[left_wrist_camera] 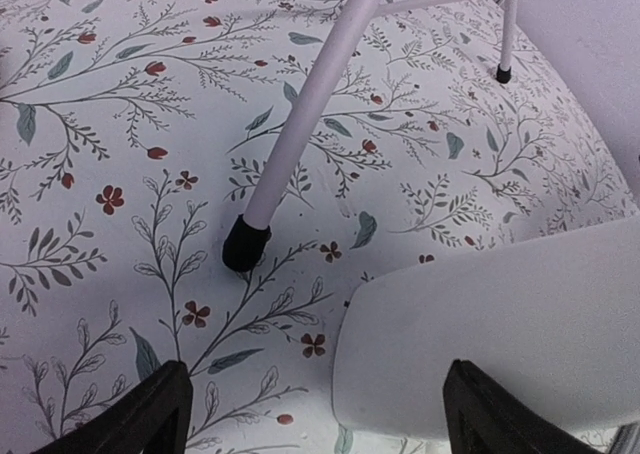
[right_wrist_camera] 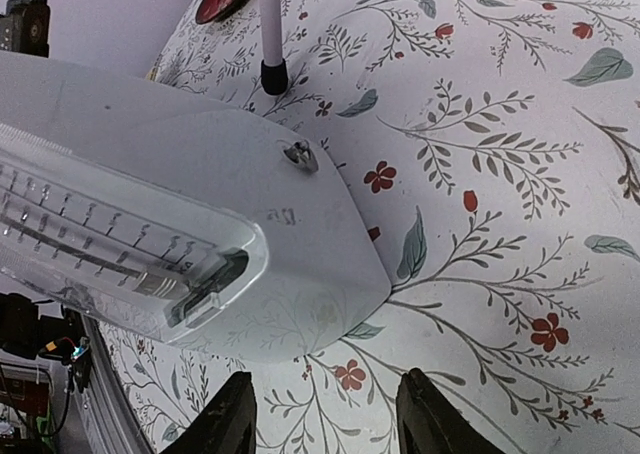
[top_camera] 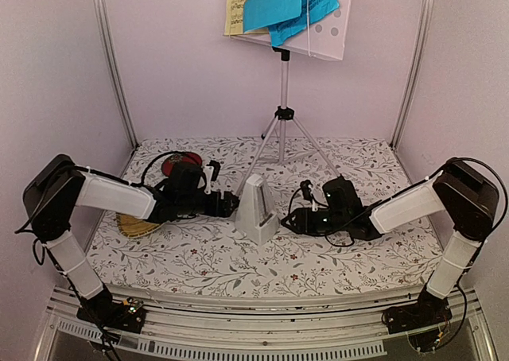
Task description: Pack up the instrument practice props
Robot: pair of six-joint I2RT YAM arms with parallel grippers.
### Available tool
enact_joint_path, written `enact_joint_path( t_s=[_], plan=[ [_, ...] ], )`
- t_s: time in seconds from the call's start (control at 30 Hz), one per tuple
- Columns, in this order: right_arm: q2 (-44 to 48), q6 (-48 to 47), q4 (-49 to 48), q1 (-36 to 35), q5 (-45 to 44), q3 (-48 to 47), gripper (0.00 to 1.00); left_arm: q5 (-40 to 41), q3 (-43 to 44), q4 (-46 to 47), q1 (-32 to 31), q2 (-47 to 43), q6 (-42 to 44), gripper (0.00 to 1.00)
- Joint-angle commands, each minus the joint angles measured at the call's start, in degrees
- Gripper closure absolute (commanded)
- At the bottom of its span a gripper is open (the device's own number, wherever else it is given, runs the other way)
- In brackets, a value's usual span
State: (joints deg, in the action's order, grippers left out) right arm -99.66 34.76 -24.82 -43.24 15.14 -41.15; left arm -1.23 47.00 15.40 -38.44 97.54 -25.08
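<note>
The white pyramid metronome [top_camera: 256, 210] stands upright mid-table, between my grippers. My left gripper [top_camera: 231, 206] is open just left of it; in the left wrist view [left_wrist_camera: 315, 414] the metronome's white side [left_wrist_camera: 500, 334] lies between the fingers on the right. My right gripper [top_camera: 288, 219] is open just right of it; the right wrist view [right_wrist_camera: 325, 424] shows the metronome face [right_wrist_camera: 170, 234] ahead. The music stand's silver tripod [top_camera: 282, 126] stands behind; its white perforated desk [top_camera: 330, 35] holds blue sheets [top_camera: 290, 7] and a pale-yellow sheet [top_camera: 236, 7].
A round red dish [top_camera: 176, 168] and a yellow woven tray [top_camera: 135, 226] lie behind and under my left arm. A tripod foot [left_wrist_camera: 245, 246] rests near the left gripper. The floral cloth [top_camera: 350, 258] covers the table; walls enclose three sides.
</note>
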Motion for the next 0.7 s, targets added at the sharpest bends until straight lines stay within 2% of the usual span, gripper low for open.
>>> enact_joint_path(
  t_s=[0.0, 0.3, 0.67],
  plan=[
    [-2.4, 0.0, -0.2, -0.3, -1.5, -2.8, 0.53, -1.0, 1.3, 2.4, 1.0, 1.4, 1.6, 0.11],
    [-4.4, -2.3, 2.7, -0.3, -7.2, -6.9, 0.55, -3.0, -1.9, 3.7, -0.9, -0.1, -0.7, 0.12],
    [-7.7, -4.9, 3.8, 0.0, -9.0, -12.4, 0.54, 2.7, -2.6, 3.3, -10.3, -1.1, -5.4, 0.12]
  ],
)
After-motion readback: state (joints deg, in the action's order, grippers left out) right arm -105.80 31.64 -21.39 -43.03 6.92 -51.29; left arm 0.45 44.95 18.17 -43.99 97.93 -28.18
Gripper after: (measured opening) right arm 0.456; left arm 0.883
